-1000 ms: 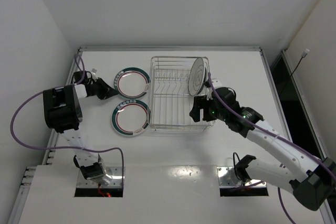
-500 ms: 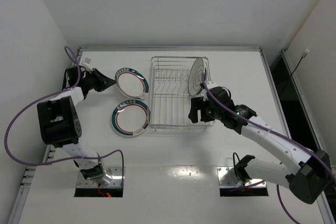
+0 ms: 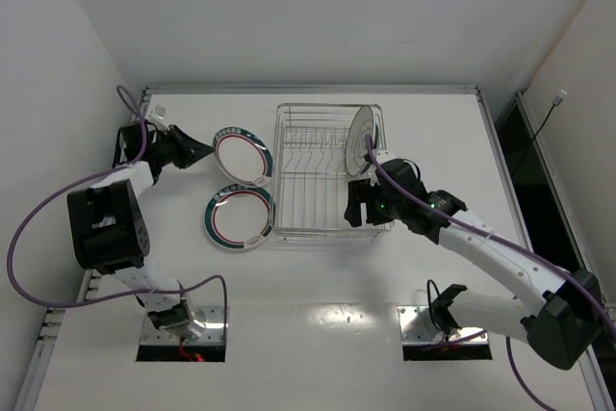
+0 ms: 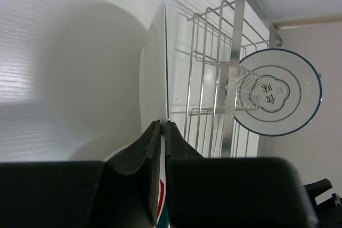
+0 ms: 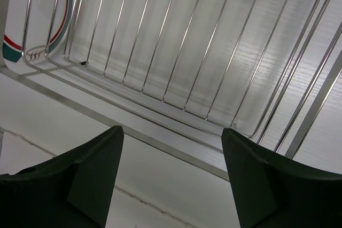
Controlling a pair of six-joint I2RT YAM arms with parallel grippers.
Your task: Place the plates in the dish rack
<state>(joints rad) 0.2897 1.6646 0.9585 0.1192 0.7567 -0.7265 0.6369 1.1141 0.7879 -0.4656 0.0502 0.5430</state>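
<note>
Your left gripper [image 4: 162, 125] is pinching the left rim of a green-rimmed plate [image 3: 241, 155], its jaws pressed tight on the edge. Over the last second that arm has been lifting almost straight up, and the plate, flat then, is now tilting up off the table [image 3: 433, 122]. From the wrist it is showing edge-on, stretching away toward the dish rack [image 3: 327, 107]. Your right gripper [image 5: 171, 132] is hanging spread and empty over the rack's near rail. The rack is holding one teal-blue patterned plate [image 3: 361, 139], standing upright at its far right end. The second green-rimmed plate [image 3: 239, 216] is lying flat just left of the rack.
</note>
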